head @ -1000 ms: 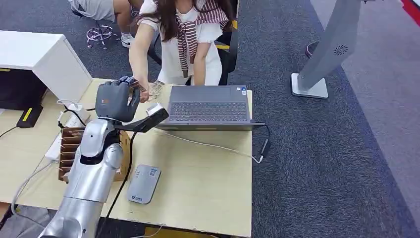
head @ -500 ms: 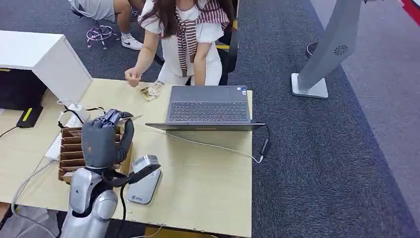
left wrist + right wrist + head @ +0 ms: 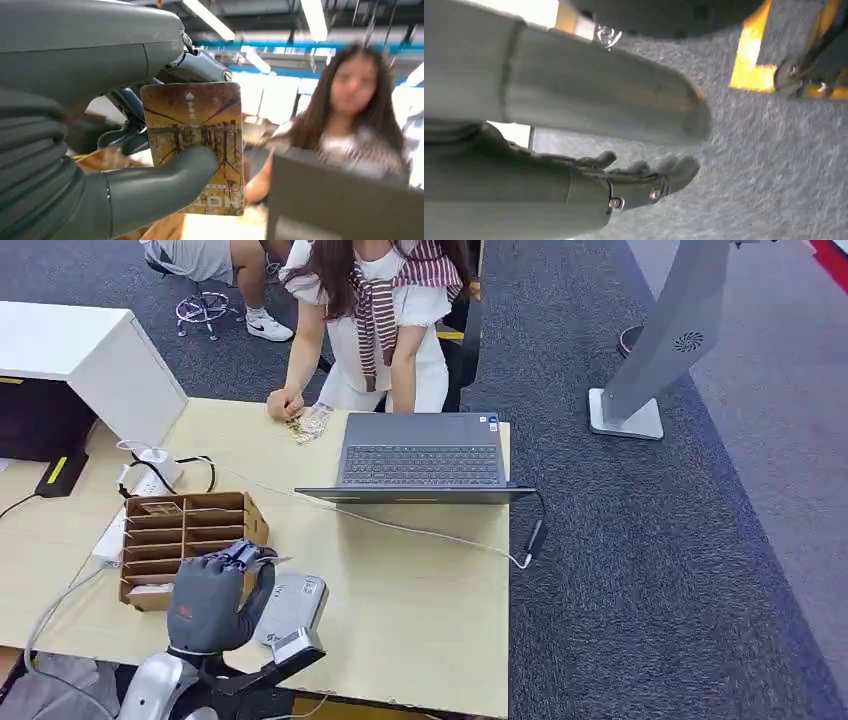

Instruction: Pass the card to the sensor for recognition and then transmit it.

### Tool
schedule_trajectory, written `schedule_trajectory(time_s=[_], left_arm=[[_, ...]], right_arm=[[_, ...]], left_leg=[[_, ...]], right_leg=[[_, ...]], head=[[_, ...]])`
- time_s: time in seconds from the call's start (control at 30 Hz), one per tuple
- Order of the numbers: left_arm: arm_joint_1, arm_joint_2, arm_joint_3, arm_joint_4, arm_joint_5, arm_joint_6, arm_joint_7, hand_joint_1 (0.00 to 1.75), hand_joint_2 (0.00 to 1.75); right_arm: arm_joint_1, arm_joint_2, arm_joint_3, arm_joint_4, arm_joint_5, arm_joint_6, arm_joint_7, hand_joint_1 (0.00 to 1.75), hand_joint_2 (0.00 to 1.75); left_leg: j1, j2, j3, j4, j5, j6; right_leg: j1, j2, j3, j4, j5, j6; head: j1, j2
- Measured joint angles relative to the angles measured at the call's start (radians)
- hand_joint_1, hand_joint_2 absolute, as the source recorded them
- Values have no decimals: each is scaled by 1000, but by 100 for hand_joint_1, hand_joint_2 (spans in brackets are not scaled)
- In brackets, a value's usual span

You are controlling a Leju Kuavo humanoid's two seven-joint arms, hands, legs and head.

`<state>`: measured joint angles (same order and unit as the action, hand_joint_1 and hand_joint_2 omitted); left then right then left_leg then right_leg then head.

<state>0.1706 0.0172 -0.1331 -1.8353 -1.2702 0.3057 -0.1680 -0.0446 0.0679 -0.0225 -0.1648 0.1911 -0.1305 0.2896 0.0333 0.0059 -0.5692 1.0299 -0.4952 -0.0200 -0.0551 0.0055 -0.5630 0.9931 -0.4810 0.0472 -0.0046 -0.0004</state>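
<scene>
Left hand gripping the card, thumb pressing across its printed brown face, darker fingers backing it from behind. Card standing upright in the pinch, its upper edge rising clear above the thumb. Seen from the head view, hand held well above the near edge of the wooden table, fingertips pointing away from the robot, just beside the brown compartment box on one side and overlapping the grey card sensor on the other. Well beyond the fingertips, an open laptop sitting on the table, a thin cable running in front of it. Farther still, a person seated across the table, one hand resting on the tabletop by a small wrapped item.

Right hand hanging over grey carpet, fingers loosely extended and apart, holding nothing.
</scene>
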Motion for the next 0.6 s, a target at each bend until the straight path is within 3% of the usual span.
schedule_trajectory(time_s=[0.17, 0.6], left_arm=[[2, 24, 0, 51, -29, -69, 52, 175, 175], [-30, 85, -26, 152, -64, -181, 99, 175, 175]], right_arm=[[1, -9, -11, 0, 2, 10, -8, 0, 0], [1, -15, -19, 0, 21, 22, -14, 0, 0]], left_leg=[[0, 0, 0, 0, 0, 0], [0, 0, 0, 0, 0, 0]], right_leg=[[0, 0, 0, 0, 0, 0], [0, 0, 0, 0, 0, 0]], head=[[0, 0], [0, 0]])
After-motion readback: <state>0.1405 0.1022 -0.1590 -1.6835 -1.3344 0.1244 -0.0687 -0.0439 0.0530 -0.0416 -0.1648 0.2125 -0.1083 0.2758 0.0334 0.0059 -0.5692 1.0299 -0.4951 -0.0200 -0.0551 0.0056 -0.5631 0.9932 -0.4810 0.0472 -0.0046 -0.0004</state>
